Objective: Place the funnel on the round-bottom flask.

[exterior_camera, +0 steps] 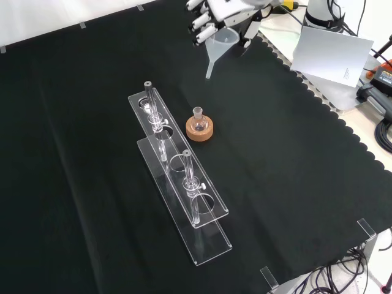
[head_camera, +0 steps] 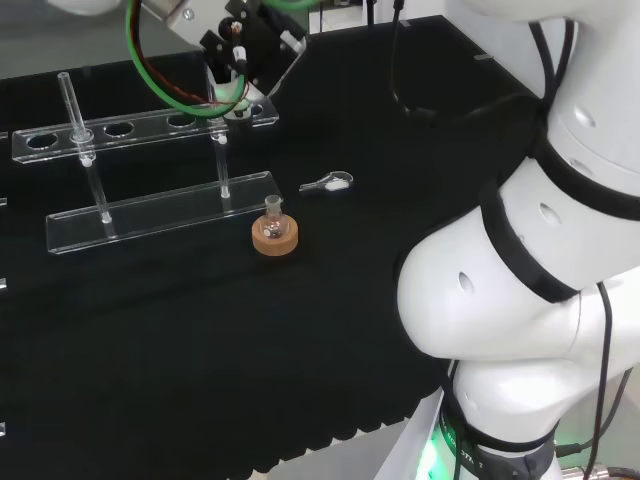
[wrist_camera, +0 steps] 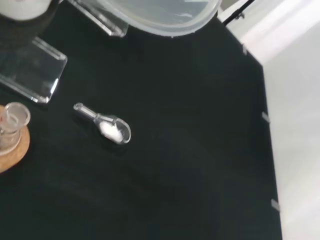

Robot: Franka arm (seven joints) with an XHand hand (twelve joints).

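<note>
Head view: the hand (head_camera: 240, 45) hangs over the far side of the counter (head_camera: 200, 340), above the right end of a clear rack (head_camera: 150, 128). Green and red cables loop beside it. Its grip cannot be read from this angle. The flask (head_camera: 273, 210), small and clear, sits upright in a cork ring (head_camera: 274, 238) just right of the rack's near base plate. A scoop (head_camera: 327, 183) holding white powder lies on the cloth to the right of the flask, apart from it. One glass tube (head_camera: 70, 100) stands in the rack at its left end. The arm's white links (head_camera: 520, 280) occupy the right of the view.

Front view: the hand (exterior_camera: 223, 12) enters from the top, fingers curled round the rim of the funnel (exterior_camera: 220, 46). The funnel hangs in the air, slightly tilted, stem pointing down and to the left. It is well apart from the flask (exterior_camera: 197, 115), which stands lower in the view on its cork ring (exterior_camera: 199, 130), just right of the rack (exterior_camera: 177, 177). Two tubes stand in the rack.

Wrist view: the funnel's wide rim (wrist_camera: 160, 17) shows close and pale. Past it, the scoop (wrist_camera: 106, 125) lies on the black cloth with powder in its bowl. The flask's neck (wrist_camera: 12, 120) and the cork ring (wrist_camera: 15, 150) sit near a corner of the rack's base (wrist_camera: 35, 70).
</note>
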